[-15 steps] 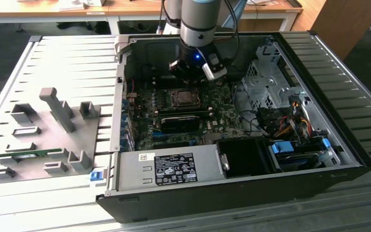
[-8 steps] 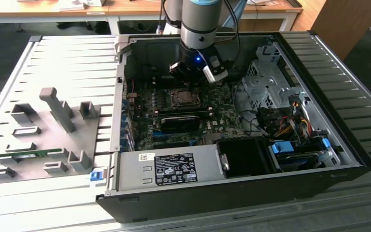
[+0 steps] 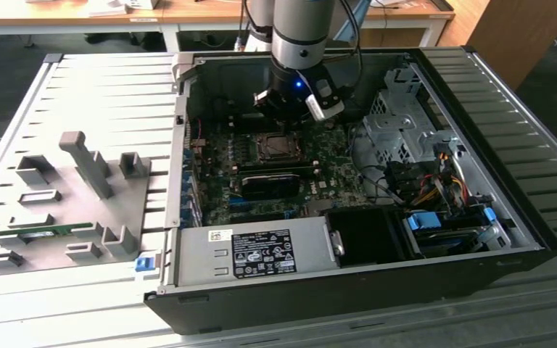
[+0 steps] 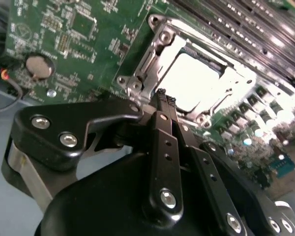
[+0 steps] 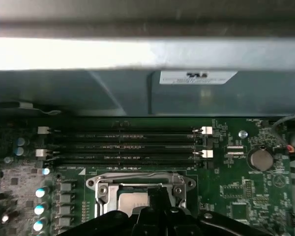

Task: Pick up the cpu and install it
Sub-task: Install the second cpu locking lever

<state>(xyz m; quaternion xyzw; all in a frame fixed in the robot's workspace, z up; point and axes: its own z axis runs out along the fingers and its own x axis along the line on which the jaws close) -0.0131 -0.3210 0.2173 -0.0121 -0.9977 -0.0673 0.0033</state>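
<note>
The cpu [image 4: 194, 78] lies flat in the motherboard's socket [image 4: 157, 54], its shiny silver top facing up inside the metal frame. In the first wrist view the cpu [image 5: 129, 199] shows just beside the black fingertips. My gripper [image 4: 163, 98] hovers right over the socket's far edge, with its two black fingers pressed together and nothing between them. In the exterior view the gripper [image 3: 283, 119] hangs inside the open computer case, just above the socket [image 3: 276, 147].
Several memory slots [image 5: 123, 146] run alongside the socket, and a coin battery [image 5: 259, 159] sits near it. The case wall [image 5: 147, 93] rises close behind. A drive cage [image 3: 405, 123] and cables [image 3: 434, 181] fill the exterior view's right. A grey fixture [image 3: 75, 196] holds a green memory stick [image 3: 41, 232].
</note>
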